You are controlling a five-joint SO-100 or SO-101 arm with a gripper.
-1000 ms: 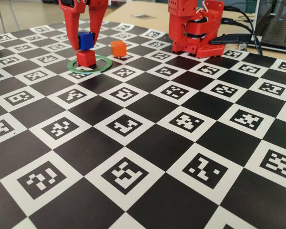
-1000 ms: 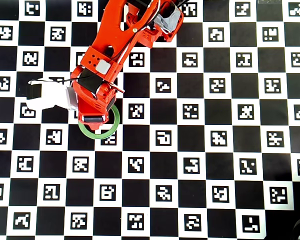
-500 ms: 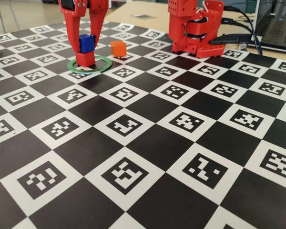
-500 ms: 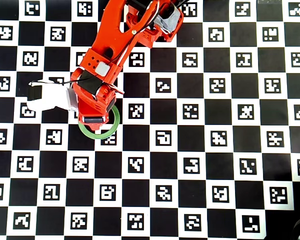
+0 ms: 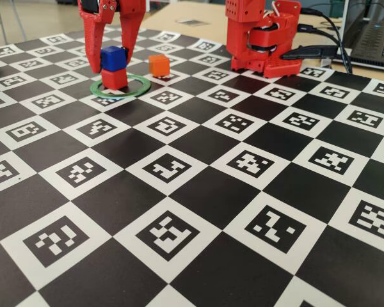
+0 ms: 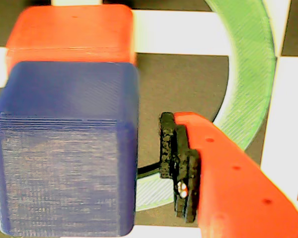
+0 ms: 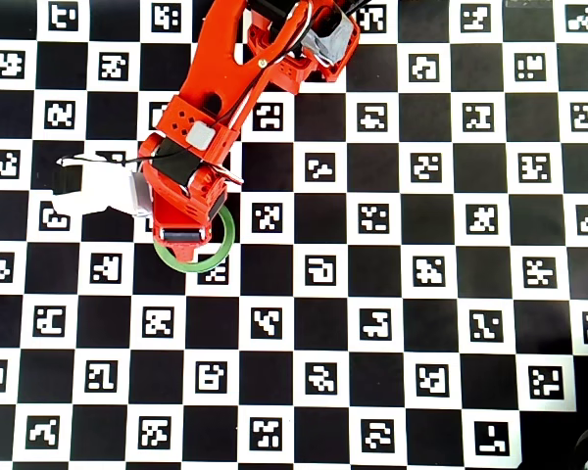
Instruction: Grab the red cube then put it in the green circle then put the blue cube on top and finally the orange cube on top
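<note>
Checkerboard surface (image 5: 198, 192) printed with black-and-white marker squares, spread across the whole fixed view. Red arm base (image 5: 262, 38) standing near the far edge, right of centre, with cables trailing off to the right. Red arm (image 7: 240, 88) reaching in the overhead view from the top edge down over the upper-left part, covering the cubes there. Hand (image 5: 113, 61) straddling the stack, fingers parted, a clear gap in the wrist view between the right finger (image 6: 228, 173) and the blue cube; nothing gripped. Green circle (image 5: 141, 86) lying flat near the far left corner. Red cube (image 5: 115, 78) inside the ring. Blue cube (image 5: 113, 57) resting on top of it, slightly skewed. Orange cube (image 5: 158, 65) just right of the ring, outside it.
</note>
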